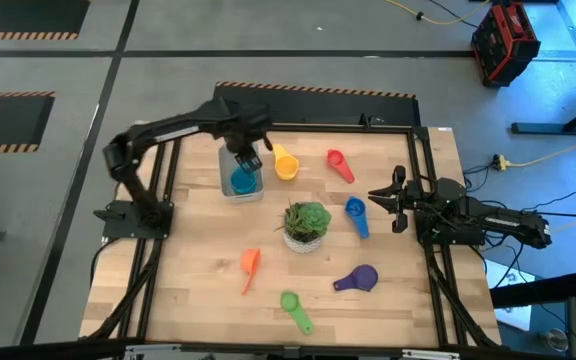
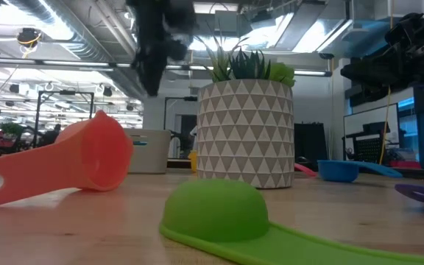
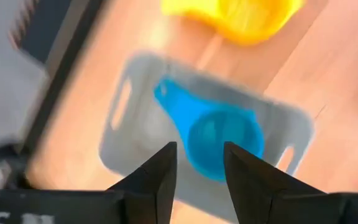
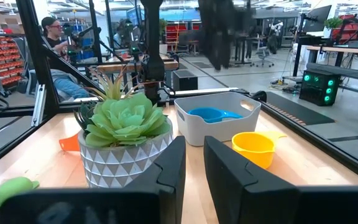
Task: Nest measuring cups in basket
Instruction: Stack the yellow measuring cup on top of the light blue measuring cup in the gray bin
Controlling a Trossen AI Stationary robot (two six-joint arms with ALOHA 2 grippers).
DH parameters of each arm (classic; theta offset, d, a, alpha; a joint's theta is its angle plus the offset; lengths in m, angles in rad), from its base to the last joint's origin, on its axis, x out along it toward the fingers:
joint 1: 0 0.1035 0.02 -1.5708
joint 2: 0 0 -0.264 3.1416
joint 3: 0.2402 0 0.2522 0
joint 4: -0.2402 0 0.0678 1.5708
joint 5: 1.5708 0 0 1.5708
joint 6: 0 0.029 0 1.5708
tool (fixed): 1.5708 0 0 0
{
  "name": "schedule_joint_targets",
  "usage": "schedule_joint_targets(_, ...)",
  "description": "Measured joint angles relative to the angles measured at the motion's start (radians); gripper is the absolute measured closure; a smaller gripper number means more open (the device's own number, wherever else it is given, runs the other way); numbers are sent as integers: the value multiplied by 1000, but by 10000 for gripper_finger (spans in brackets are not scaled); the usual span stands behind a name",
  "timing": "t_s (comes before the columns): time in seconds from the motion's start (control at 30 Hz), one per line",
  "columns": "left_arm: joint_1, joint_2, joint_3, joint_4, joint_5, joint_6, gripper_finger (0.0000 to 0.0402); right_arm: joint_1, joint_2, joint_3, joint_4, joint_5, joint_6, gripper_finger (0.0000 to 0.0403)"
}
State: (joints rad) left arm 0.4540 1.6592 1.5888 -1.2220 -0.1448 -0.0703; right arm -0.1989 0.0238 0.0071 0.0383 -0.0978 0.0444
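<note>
1. The basket (image 1: 240, 180), a pale grey-white bin with rounded corners and slot handles, stands on the wooden surface (image 1: 198, 270) near its far left part. A light blue cup (image 1: 241, 183) lies inside it.
2. The left gripper (image 1: 249, 160) hangs above the basket; its fingers (image 3: 166, 171) stand apart with nothing between them.
3. The yellow cup (image 1: 286, 164) lies just beside the basket, the red cup (image 1: 339, 165) further right.
4. The blue cup (image 1: 356, 214) lies right of the potted plant (image 1: 305, 224), which stands in the middle of the surface.
5. The orange cup (image 1: 249, 267), green cup (image 1: 294, 308) and purple cup (image 1: 357, 279) lie apart along the near part.
6. The right gripper (image 1: 400, 200) waits at the right edge, its fingers nearly closed and holding nothing.
7. The left wrist view looks straight down into the basket, showing the light blue cup's bowl and handle lying across the floor.
8. The right wrist view shows the basket's side wall and a person seated in the room beyond.
9. The low view shows the orange and green cups close up, both mouth down or tipped on their sides.
</note>
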Motion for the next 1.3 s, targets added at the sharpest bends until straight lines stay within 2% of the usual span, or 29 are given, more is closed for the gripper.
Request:
schedule_joint_targets(0.17,-70,-181,-53,91,-11,29,278,0,0,0,1,0,0,339)
schedule_joint_targets(0.27,-120,-290,-144,147,-12,30,278,0,0,0,4,0,0,339)
schedule_joint_targets(0.37,-173,-417,-311,284,-18,31,278,0,0,0,9,0,2,339)
schedule_joint_targets(0.5,-233,-569,-575,545,-18,23,278,0,0,0,34,0,25,336)
schedule_joint_targets(0.63,-271,-676,-775,794,-19,23,278,0,0,0,95,0,66,313)
schedule_joint_targets(0.77,-283,-724,-910,949,-18,28,278,0,0,0,154,1,107,269)
schedule_joint_targets(0.9,-283,-731,-992,1015,-20,27,278,0,0,0,218,8,115,226)
schedule_joint_targets(0.97,-283,-731,-1014,1036,-19,27,278,0,0,0,273,55,141,210)
schedule_joint_targets(1.1,-283,-731,-1049,1106,-19,33,278,0,3,23,308,180,163,199)
schedule_joint_targets(1.3,-283,-731,-1066,1154,-18,89,278,-1,115,147,263,249,160,199)
